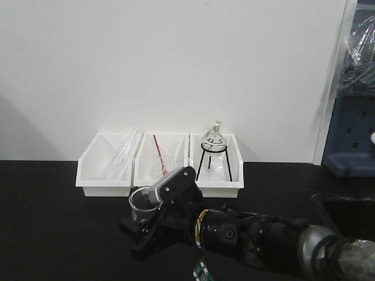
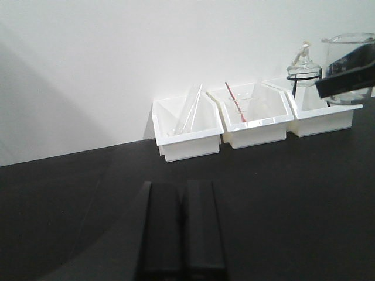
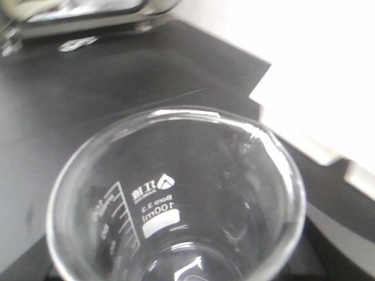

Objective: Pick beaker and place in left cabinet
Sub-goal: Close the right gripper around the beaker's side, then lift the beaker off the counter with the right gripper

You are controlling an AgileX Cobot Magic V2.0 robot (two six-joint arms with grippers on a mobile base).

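1. The right gripper is closed on the beaker, with a dark finger on either side of the glass. The beaker stands upright and empty, just in front of the middle bin. The gripper hides its base, so I cannot tell whether it touches the table.
2. The right wrist view looks down into the beaker, showing a graduated scale and a "100ml" mark.
3. The left gripper is pressed closed with nothing in it, well above the table.
4. The table is matt black and meets a plain white wall.
5. Three white bins stand in a row against the wall. The left bin holds leaning glass tubes, too blurred to count. The middle bin holds one clear beaker with a red rod. The right bin holds one round flask on a black tripod.
6. One blue unit stands at the far right.
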